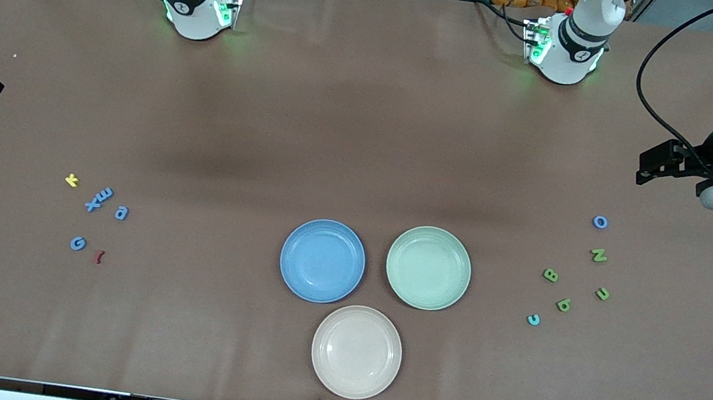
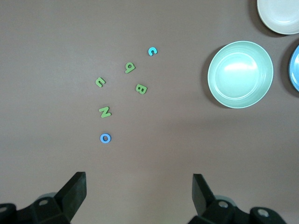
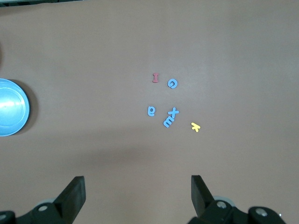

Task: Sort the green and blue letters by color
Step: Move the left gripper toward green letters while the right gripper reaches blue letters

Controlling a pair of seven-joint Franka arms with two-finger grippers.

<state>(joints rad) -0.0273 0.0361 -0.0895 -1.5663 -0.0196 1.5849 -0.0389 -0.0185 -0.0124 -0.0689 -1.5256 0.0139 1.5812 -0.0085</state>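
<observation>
Two letter clusters [image 1: 573, 277] [image 1: 94, 214] on table, both grippers' [image 2: 138, 186] [image 3: 138, 186] fingers spread, empty, above them

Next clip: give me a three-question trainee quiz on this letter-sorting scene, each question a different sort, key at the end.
1. True or false: a letter already lies in the blue plate.
2. Multiple choice: the yellow letter lies toward A) the right arm's end of the table, B) the left arm's end, C) in the beige plate.
3. How many green letters lie on the table near the left gripper?

Key
1. False: the blue plate, the green plate and the beige one hold nothing.
2. A, beside the blue letters and a red letter; the right gripper is open over that end.
3. Four.
</observation>
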